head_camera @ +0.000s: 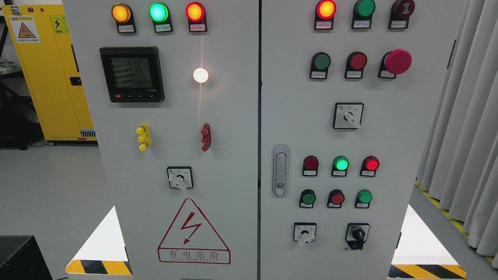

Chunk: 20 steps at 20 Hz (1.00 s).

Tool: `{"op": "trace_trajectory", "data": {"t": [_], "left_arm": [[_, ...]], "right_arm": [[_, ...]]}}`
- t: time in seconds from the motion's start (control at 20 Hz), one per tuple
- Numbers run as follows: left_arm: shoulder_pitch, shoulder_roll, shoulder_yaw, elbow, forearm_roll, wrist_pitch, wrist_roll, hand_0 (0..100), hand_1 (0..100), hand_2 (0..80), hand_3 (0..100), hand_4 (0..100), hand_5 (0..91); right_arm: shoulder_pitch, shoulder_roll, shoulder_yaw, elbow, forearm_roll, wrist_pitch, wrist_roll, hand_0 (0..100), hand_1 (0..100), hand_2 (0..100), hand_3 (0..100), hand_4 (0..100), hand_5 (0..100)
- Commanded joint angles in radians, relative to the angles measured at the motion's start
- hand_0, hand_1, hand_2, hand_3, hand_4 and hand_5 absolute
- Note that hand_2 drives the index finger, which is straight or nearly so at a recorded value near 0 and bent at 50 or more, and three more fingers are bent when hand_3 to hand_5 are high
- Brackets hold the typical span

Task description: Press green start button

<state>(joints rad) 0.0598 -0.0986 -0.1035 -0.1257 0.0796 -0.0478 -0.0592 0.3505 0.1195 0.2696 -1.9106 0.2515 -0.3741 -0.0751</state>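
The head view looks straight at a grey control cabinet [233,128] with two doors. No robot hand or arm appears anywhere in the frame, so the state of the fingers cannot be told.

On the right door, in the upper right of the frame, there is a row of three push buttons: a green button [322,61], a red button [358,61] beside it, and a big red mushroom button [397,61] at the right end. Which green button is the start button cannot be told, because the labels are too small to read. Lower on the same door, right of centre, there are two more green buttons: one [309,198] at the left end of the row and another [364,196] at the right end, with a red one between them. Just above that row a lit green lamp [341,163] stands between two red lamps.

On the left door, a dark meter display [131,74] sits in the upper left, and a red warning triangle [193,231] is at the bottom centre.
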Motion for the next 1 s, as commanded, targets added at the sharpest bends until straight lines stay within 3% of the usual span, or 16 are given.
{"op": "trace_trajectory", "data": {"t": [0.0, 0.25, 0.45, 0.7, 0.8, 0.9, 0.95], "left_arm": [[0.0, 0.0, 0.001, 0.0, 0.0, 0.0, -0.001, 12, 56, 0.0, 0, 0, 0.0], [0.0, 0.0, 0.001, 0.0, 0.0, 0.0, 0.001, 12, 56, 0.0, 0, 0, 0.0], [0.0, 0.0, -0.001, 0.0, 0.0, 0.0, -0.001, 12, 56, 0.0, 0, 0, 0.0], [0.0, 0.0, 0.001, 0.0, 0.0, 0.0, -0.001, 12, 56, 0.0, 0, 0, 0.0], [0.0, 0.0, 0.001, 0.0, 0.0, 0.0, -0.001, 12, 56, 0.0, 0, 0, 0.0], [0.0, 0.0, 0.001, 0.0, 0.0, 0.0, -0.001, 12, 56, 0.0, 0, 0, 0.0], [0.0, 0.0, 0.001, 0.0, 0.0, 0.0, -0.001, 12, 56, 0.0, 0, 0, 0.0]], "right_arm": [[-0.002, 0.0, 0.002, 0.005, 0.0, 0.0, 0.0, 46, 65, 0, 0, 3, 1], [-0.01, -0.001, -0.001, 0.002, 0.002, 0.0, 0.0, 46, 65, 0, 0, 3, 1], [-0.067, -0.001, -0.007, 0.004, 0.04, 0.006, -0.003, 46, 65, 0, 0, 3, 1], [-0.1, -0.017, -0.084, 0.002, 0.314, 0.001, -0.002, 39, 68, 0, 3, 5, 2], [-0.137, -0.018, -0.133, 0.002, 0.46, 0.0, 0.0, 35, 71, 0, 12, 17, 14], [-0.171, -0.017, -0.174, 0.004, 0.579, 0.0, 0.0, 47, 75, 0, 31, 40, 36], [-0.188, -0.017, -0.188, 0.004, 0.628, 0.001, 0.0, 48, 76, 0, 32, 41, 38]]}}
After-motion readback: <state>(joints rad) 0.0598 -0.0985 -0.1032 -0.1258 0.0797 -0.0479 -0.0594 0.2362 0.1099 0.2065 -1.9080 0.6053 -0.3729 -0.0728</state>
